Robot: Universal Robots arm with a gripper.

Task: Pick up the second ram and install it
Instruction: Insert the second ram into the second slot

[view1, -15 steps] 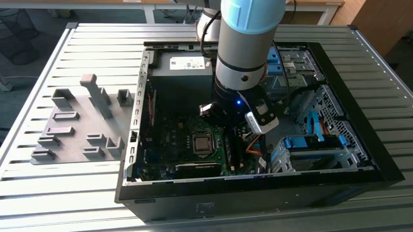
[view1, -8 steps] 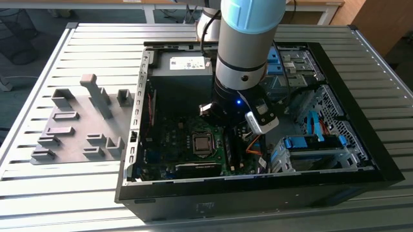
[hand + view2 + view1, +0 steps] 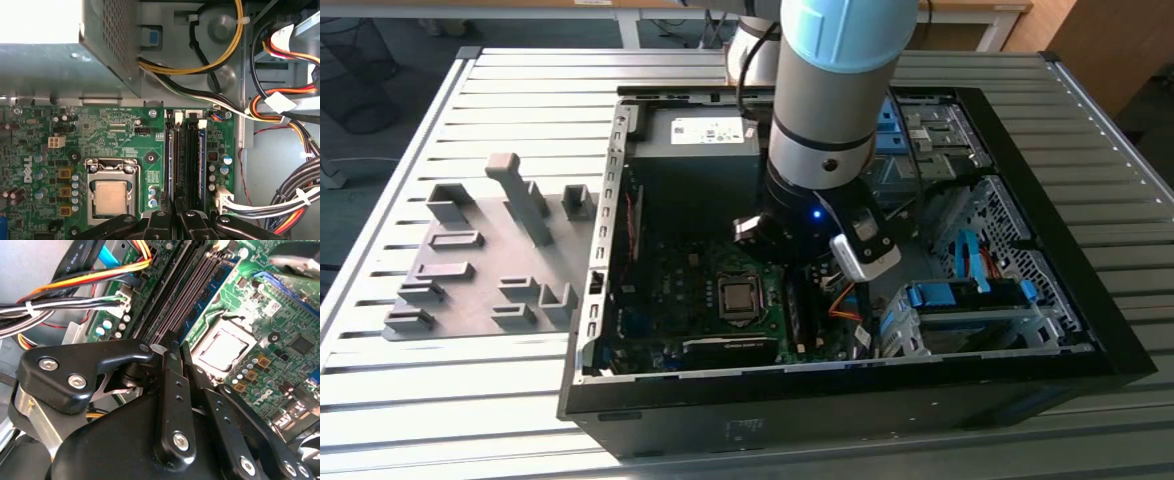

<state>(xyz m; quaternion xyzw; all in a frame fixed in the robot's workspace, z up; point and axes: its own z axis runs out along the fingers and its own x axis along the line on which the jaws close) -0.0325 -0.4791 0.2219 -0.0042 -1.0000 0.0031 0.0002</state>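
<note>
Gripper [image 3: 172, 347] fingers clenched together over mobo RAM slots [image 3: 186, 160]; label text unreadable.

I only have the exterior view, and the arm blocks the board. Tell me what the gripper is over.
Observer: In the first wrist view the gripper is over the memory slots, beside the processor socket.
Operator: Give me the state of the fingers.
Observer: In the second wrist view the fingers lie pressed together, and I see nothing between them.
Operator: Report whether any memory is in the slots.
Observer: A blue-labelled memory stick stands in the slot on the side away from the socket. I cannot tell whether it is fully seated.
</note>
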